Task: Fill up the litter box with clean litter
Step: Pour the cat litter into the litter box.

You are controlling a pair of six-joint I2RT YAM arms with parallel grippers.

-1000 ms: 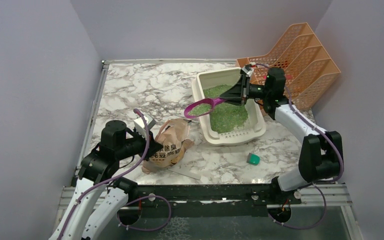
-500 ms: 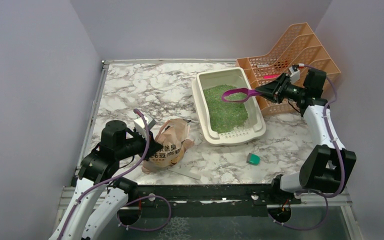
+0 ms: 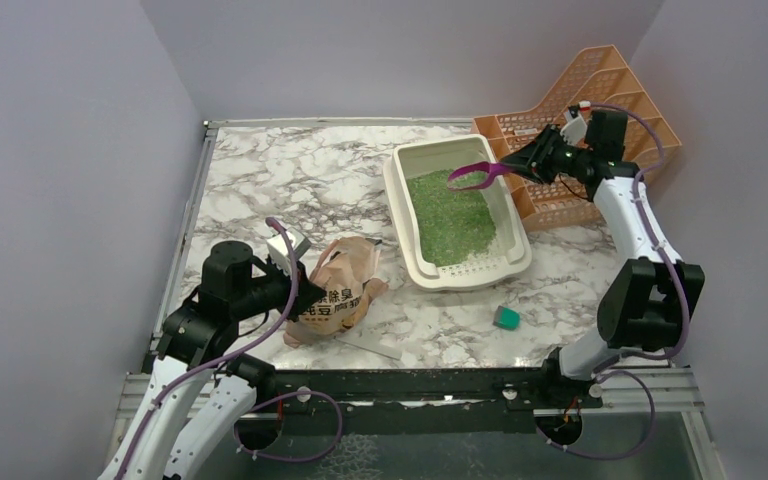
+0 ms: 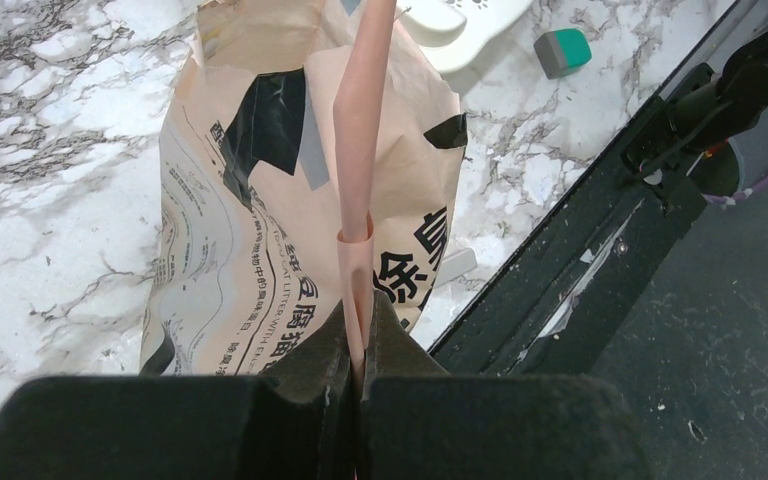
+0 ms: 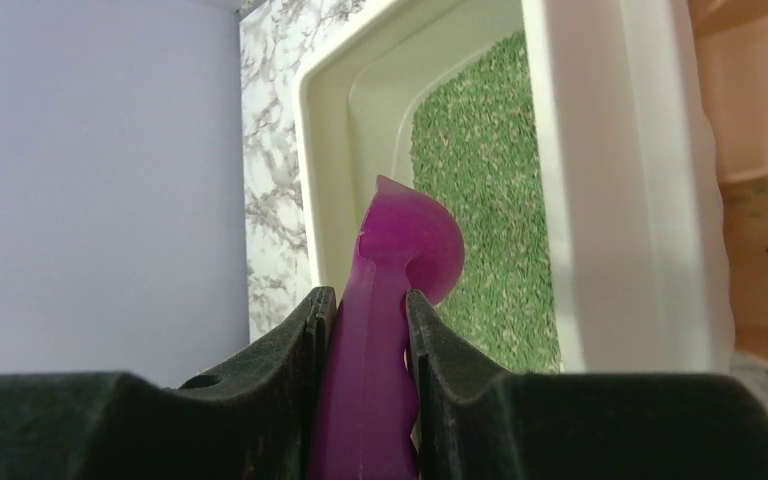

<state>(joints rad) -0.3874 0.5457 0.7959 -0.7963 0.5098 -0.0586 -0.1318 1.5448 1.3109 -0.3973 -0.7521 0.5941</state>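
Cream litter box [image 3: 397, 186] on marble, green clean litter [image 3: 450, 215] covering floor.

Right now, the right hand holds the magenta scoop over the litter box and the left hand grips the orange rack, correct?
Not quite: the left hand grips the tan paper bag, as the left wrist view shows; the rest holds.

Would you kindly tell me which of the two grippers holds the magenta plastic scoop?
The right gripper, shut on the magenta plastic scoop over the cream-white plastic litter box; the left gripper pinches the tan paper bag instead.
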